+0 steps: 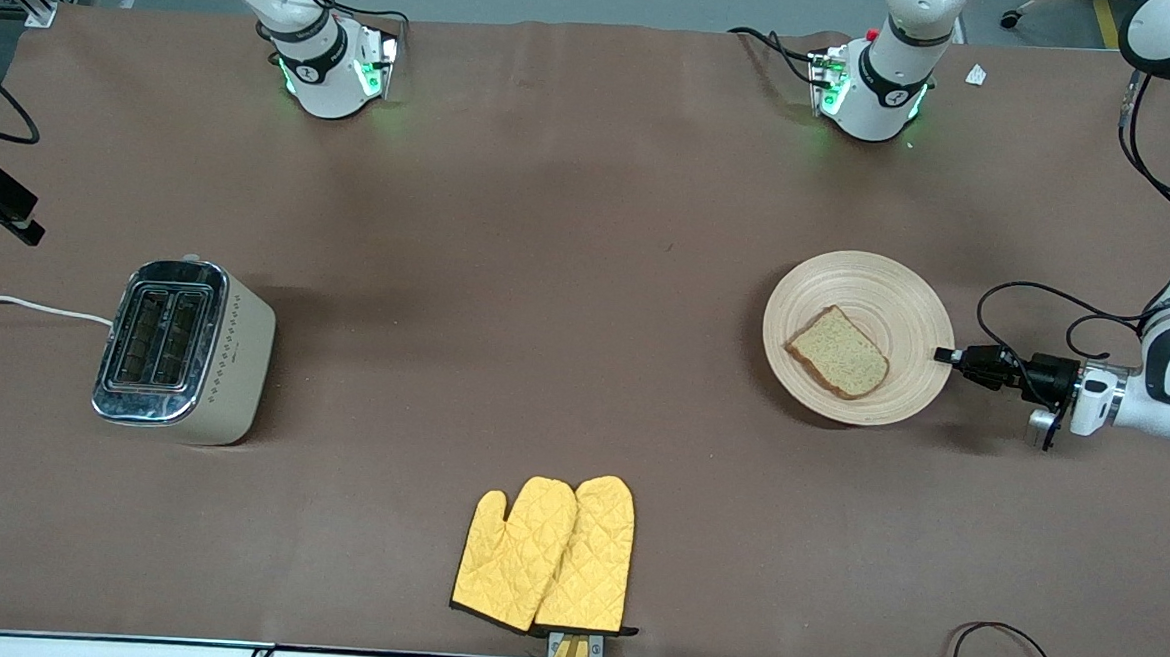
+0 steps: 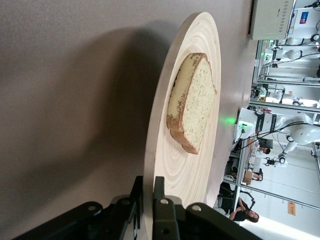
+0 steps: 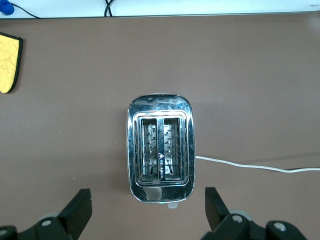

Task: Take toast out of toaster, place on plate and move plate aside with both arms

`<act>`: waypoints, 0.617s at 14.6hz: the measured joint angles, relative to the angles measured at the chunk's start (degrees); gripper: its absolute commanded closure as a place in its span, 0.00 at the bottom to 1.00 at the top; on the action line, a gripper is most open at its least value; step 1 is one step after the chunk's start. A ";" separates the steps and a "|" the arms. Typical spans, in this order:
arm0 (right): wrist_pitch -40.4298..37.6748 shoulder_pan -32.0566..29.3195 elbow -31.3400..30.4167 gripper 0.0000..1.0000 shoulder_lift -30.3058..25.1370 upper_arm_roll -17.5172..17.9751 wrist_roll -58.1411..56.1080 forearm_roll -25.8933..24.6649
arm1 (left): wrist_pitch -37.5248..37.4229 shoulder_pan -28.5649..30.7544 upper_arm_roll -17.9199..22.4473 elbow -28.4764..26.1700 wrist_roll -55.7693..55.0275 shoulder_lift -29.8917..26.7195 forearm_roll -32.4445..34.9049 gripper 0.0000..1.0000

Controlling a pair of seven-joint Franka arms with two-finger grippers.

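left gripper (image 1: 947,356) pinches the plate (image 1: 898,285) rim — to carry it, toast (image 1: 837,351) aboard; right gripper (image 3: 148,210) waits wide over the toaster (image 1: 183,351).

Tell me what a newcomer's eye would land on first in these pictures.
First, the toast lying flat on the wooden plate toward the left arm's end of the table, with the left gripper shut on the plate's rim. Next, the bright yellow oven mitts at the table edge nearest the front camera. Then the chrome-topped toaster, both slots empty, at the right arm's end, with the right gripper open above it.
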 measured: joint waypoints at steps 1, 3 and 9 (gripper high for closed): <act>0.00 0.00 0.00 0.00 0.00 0.00 0.00 0.00 | -0.17 0.08 0.00 0.54 0.00 0.35 0.00 1.00; 0.00 0.00 0.00 0.00 0.00 0.00 0.00 0.00 | -1.10 0.30 0.01 3.44 -0.13 1.31 0.00 1.00; 0.00 0.00 0.00 0.00 0.00 0.00 -0.01 0.00 | -2.66 0.89 0.03 13.80 -0.83 7.30 -0.01 1.00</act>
